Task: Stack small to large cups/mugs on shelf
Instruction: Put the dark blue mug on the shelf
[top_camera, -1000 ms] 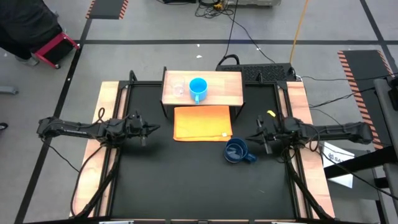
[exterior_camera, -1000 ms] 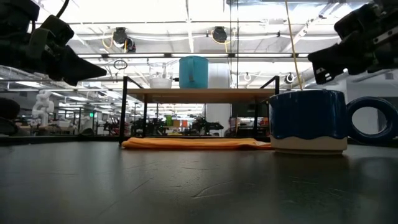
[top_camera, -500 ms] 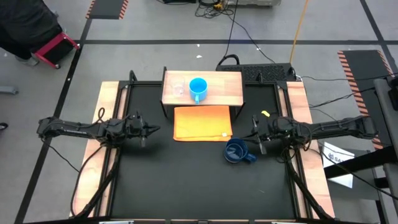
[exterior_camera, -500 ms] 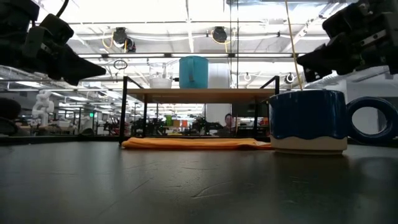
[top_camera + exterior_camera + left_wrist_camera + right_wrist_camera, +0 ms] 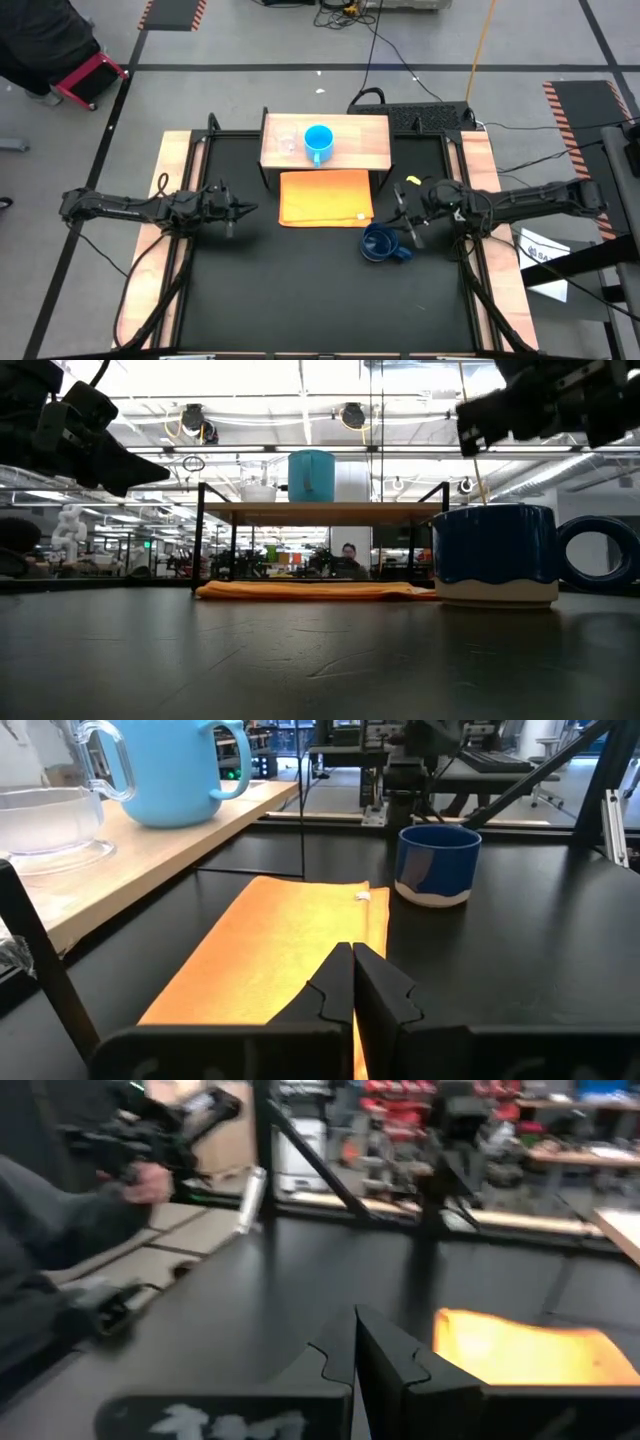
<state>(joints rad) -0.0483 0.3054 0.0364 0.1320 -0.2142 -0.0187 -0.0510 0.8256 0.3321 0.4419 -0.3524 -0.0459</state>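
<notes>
On the light-wood shelf (image 5: 350,145) at the table's far edge stand the tiny clear glass cup (image 5: 288,143) and, just beside it toward the right, the light-blue mug (image 5: 318,141), its handle pointing toward the near edge. The dark-blue mug (image 5: 380,243) sits upright on the black table (image 5: 300,300), off the shelf, just past the near right corner of the orange cloth (image 5: 326,197) that lies flat in front of the shelf. The right gripper (image 5: 403,210) hangs above the table close to this mug, on its far right side, fingers pressed together and holding nothing (in the low view it shows above the mug's rim, not touching it). The left gripper (image 5: 248,208) waits over the left part of the table, level with the cloth and apart from it, its fingers (image 5: 335,982) also shut together and empty.
</notes>
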